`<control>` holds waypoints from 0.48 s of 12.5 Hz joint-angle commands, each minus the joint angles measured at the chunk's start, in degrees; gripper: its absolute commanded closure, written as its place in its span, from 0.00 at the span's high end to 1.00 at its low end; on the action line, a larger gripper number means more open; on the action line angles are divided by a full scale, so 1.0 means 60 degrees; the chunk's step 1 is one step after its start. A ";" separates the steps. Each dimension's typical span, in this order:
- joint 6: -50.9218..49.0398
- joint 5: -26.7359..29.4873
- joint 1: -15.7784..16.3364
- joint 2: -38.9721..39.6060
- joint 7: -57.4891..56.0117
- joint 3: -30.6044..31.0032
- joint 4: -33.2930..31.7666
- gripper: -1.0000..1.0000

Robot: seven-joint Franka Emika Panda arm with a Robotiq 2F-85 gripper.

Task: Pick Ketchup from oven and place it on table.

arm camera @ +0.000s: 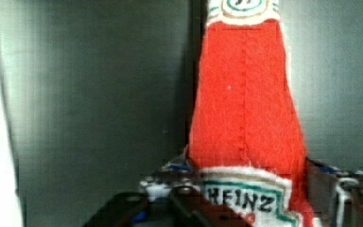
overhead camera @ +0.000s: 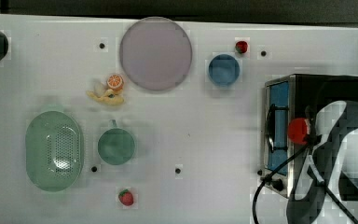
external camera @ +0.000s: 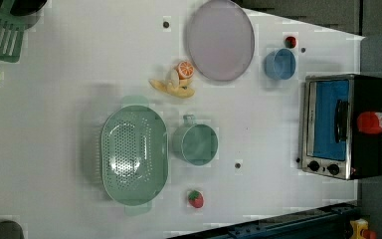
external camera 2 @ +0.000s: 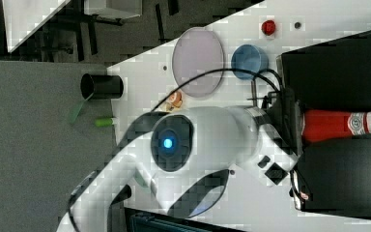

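The Ketchup (external camera 2: 340, 124) is lying on its side on the black top of the oven (external camera: 365, 104), and in the right view the arm's gripper (external camera 2: 293, 130) is sitting at the bottle's lower end. In the wrist view the fingers (arm camera: 189, 208) are lying close on both sides of the label; they are seeming to be closed on the bottle, though the contact itself is partly hidden.

To do this step well, I think the arm should be lifting straight up first, so the bottle is clearing the oven's top. Then it should be carrying it over the bare table (overhead camera: 205, 135), away from the blue bowl (overhead camera: 223, 70), and lowering slowly before opening
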 commanded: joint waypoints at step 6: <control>-0.4029 -0.1042 0.1619 -0.2682 0.0068 0.2196 0.2090 0.61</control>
